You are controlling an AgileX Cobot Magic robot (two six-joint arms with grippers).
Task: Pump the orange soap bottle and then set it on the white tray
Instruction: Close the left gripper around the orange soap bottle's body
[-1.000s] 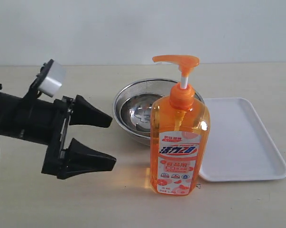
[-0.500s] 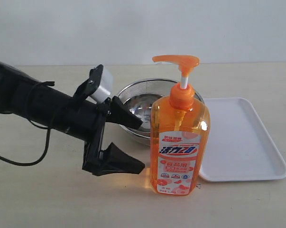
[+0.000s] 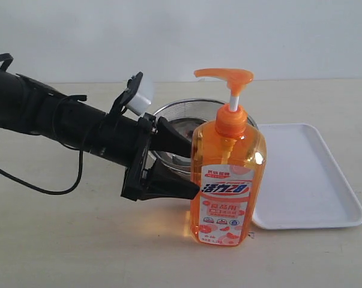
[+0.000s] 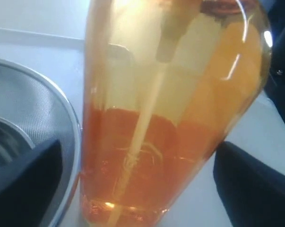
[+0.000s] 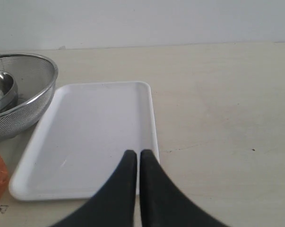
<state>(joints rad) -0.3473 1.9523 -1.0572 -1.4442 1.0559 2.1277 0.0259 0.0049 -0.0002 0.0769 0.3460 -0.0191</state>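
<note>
We see the left gripper (image 3: 193,165) with jaws spread, straddling the tall translucent orange plastic soap bottle (image 3: 227,180) without a sure grip. The bottle stands upright on the beige table (image 3: 78,240), just left of the flat rectangular white plastic tray (image 3: 307,174). The right gripper (image 5: 138,158) is closed and empty.

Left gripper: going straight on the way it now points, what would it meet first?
The orange soap bottle. The left gripper points at its body, open, a finger on either side, so the bottle's wall comes first. The steel bowl lies beside that line, though depth is hard to judge.
</note>
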